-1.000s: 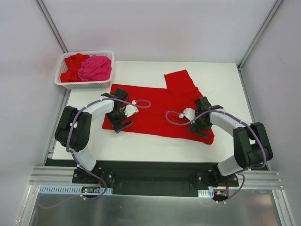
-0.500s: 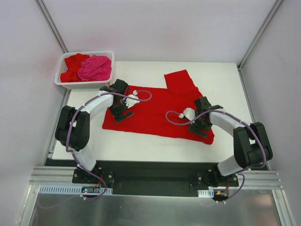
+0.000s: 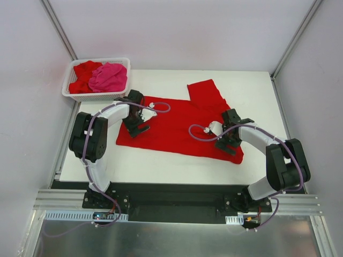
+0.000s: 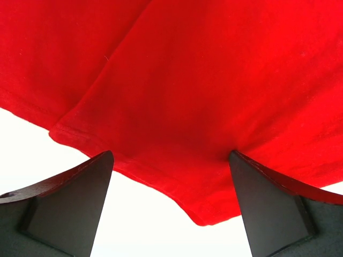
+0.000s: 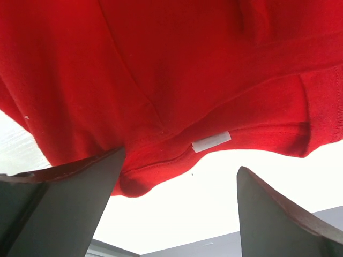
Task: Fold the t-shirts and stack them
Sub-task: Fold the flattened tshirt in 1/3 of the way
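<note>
The bright red cloth t-shirt (image 3: 179,124) is lying spread on the white table (image 3: 161,163) — the left gripper (image 3: 134,127) and right gripper (image 3: 227,143) are standing wide open at its opposite ends, clasping nothing.

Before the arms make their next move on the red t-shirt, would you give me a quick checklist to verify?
1. Open left gripper: ok.
2. Open right gripper: ok.
3. Hem of red t-shirt between left gripper's jaws: ok.
4. Edge with white label between right gripper's jaws: ok.
5. Contact with the cloth: cannot tell.
6. Whole t-shirt on white table: ok.
</note>
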